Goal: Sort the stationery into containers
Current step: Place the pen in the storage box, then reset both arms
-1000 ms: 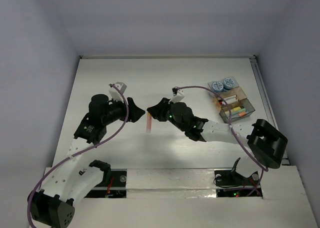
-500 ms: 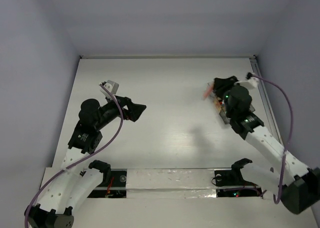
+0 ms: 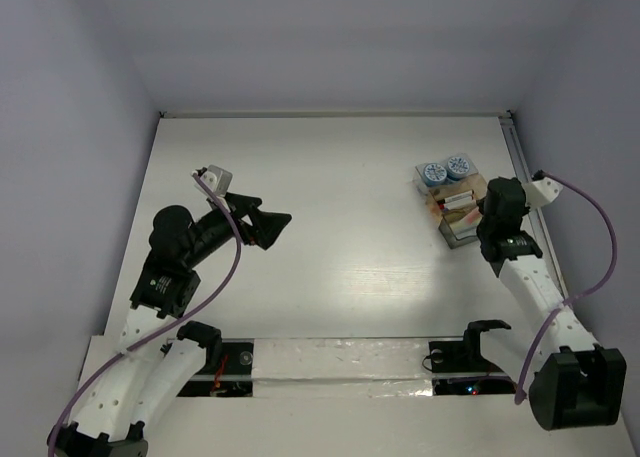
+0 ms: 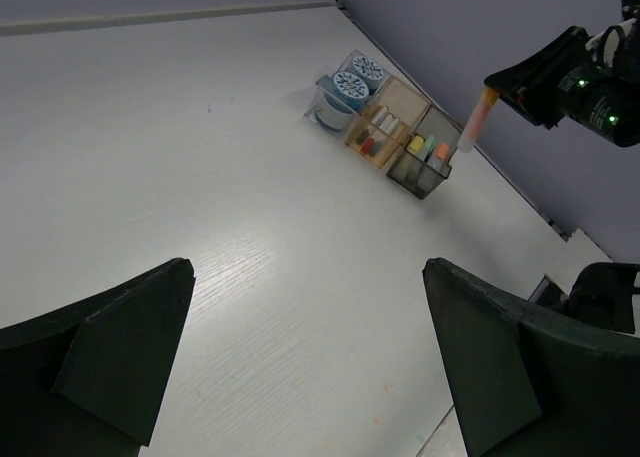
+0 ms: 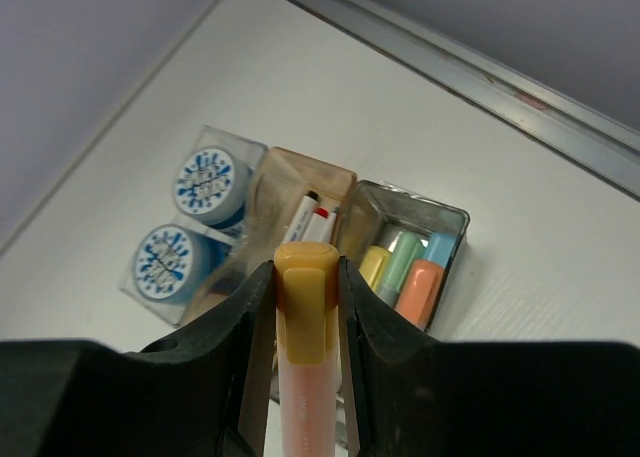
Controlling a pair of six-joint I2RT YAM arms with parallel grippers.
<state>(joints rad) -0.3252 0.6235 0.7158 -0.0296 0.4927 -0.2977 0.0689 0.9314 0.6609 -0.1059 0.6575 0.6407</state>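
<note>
Well, the table point(image 3: 330, 177) was white, and the tray point(image 5: 420, 199) sat near its far right side. The left gripper point(image 3: 280, 219) was wide open with nothing in it, well apart from the tray. The right gripper point(image 5: 305, 277) hung over the tray, squeezed tight on a marker point(image 4: 477, 120) with a yellow cap. Rolls point(image 5: 190, 217) filled one end part, and short sticks point(image 5: 415, 277) filled the grey end part. A pen point(image 5: 305, 217) lay in the middle part, but the marker likely belonged in the grey end part. It would be best to go down slowly, line the marker up with that part, miss the thin walls, and let go only when low.
</note>
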